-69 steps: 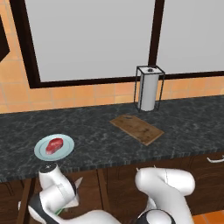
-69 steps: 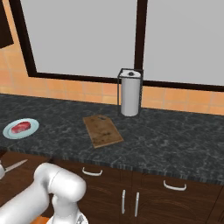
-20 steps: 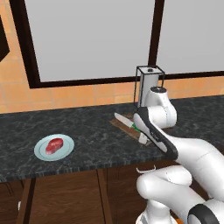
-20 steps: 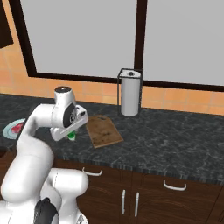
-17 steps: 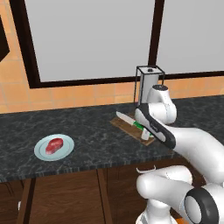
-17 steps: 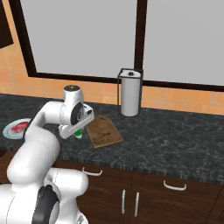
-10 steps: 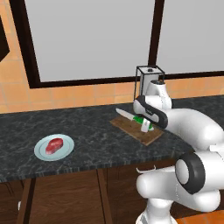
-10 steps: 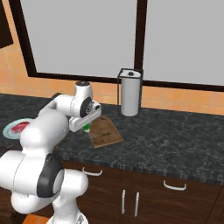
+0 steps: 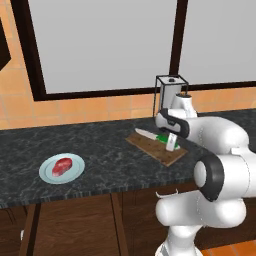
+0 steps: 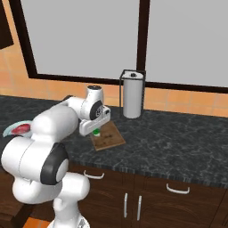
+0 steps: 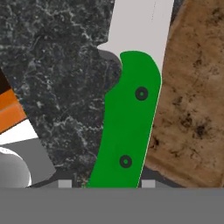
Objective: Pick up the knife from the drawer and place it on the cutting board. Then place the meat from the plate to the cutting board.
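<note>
**Knife over the cutting board, green handle between the fingers**

Look at the left base view first: your gripper (image 9: 171, 144) sits low over the cutting board (image 9: 150, 146), which lies on the dark speckled counter (image 9: 100, 150) just in front of the paper towel holder (image 9: 170, 95). The knife (image 9: 152, 135) runs out from the gripper toward 10 o'clock, silver blade leading, green handle back at the fingers. Whether the blade touches the wood or hangs just above it, you cannot tell from here.

In the hand view the green handle (image 11: 129, 127) rises from 6 o'clock between the two finger tips, and the pale blade carries on toward 12. The board's grainy brown surface (image 11: 192, 100) fills the 3 o'clock side; black counter lies at 9 o'clock. So you see the claw clenched on the knife handle.

From the right base view, the gripper (image 10: 95, 129) hangs over the far left part of the board (image 10: 109, 137), a speck of green showing beneath it.

The plate (image 9: 61, 168) rests well apart at 8 o'clock from the board, with the meat (image 9: 62, 166) lying on it.
</note>
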